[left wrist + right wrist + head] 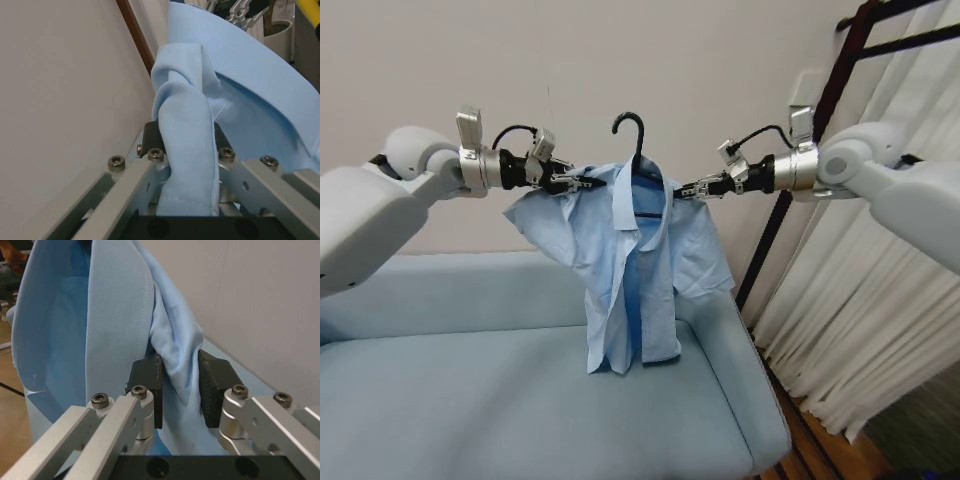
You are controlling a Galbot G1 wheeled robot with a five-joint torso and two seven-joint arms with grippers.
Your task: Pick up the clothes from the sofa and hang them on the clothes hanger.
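Two arms held up over the pale blue sofa [520,400], a shirt [630,270] strung between them
Left arm [380,205] and right arm [895,185] reach inward, level; the shirt, on a black hanger [636,140], hangs above the seat, left gripper [582,181] and right gripper [688,189] each pinching a shoulder

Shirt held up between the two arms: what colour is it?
The shirt is plain light blue, seen best in the head view.
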